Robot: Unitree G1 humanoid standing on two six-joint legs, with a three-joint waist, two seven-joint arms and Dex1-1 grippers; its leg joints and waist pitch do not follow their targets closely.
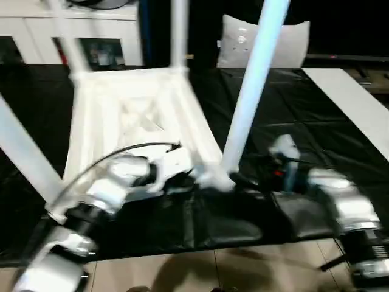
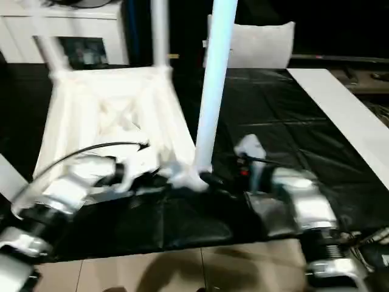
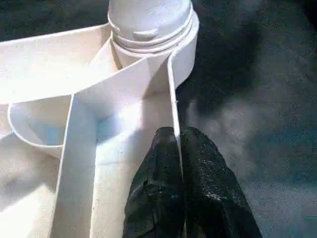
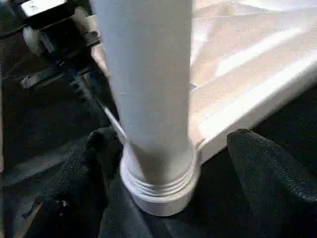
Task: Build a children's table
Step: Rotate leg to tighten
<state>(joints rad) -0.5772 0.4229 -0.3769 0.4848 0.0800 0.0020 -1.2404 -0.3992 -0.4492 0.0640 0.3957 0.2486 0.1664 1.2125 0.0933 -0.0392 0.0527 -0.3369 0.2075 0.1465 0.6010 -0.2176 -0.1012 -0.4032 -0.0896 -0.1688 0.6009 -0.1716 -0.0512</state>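
White plastic makes up the children's table (image 1: 137,115), which is laid upside down on a black sheet (image 1: 292,115), its ribbed underside turned up and its near edge close to the near edge of the sheet. Long round legs are stood up from its corner sockets, and the leg (image 1: 252,85) at the near right corner is the one the next move most likely hangs on. Its long axis is pointed almost straight up, leaning a little. Just beside its foot, on the right, the right gripper (image 4: 168,163) is placed, so the right arm is the nearer one to this leg. The left gripper (image 3: 181,163) is set on the other side, at the table's near edge. From the head views, only a blur is seen where leg and corner meet. In the right wrist view, the black fingers (image 4: 267,173) are seen spread wide on both sides of the leg, not pressed on it, with screw rings still showing above the socket. In the left wrist view, the left fingers are seen pinched shut on a thin upright rib (image 3: 173,94) near the socket.
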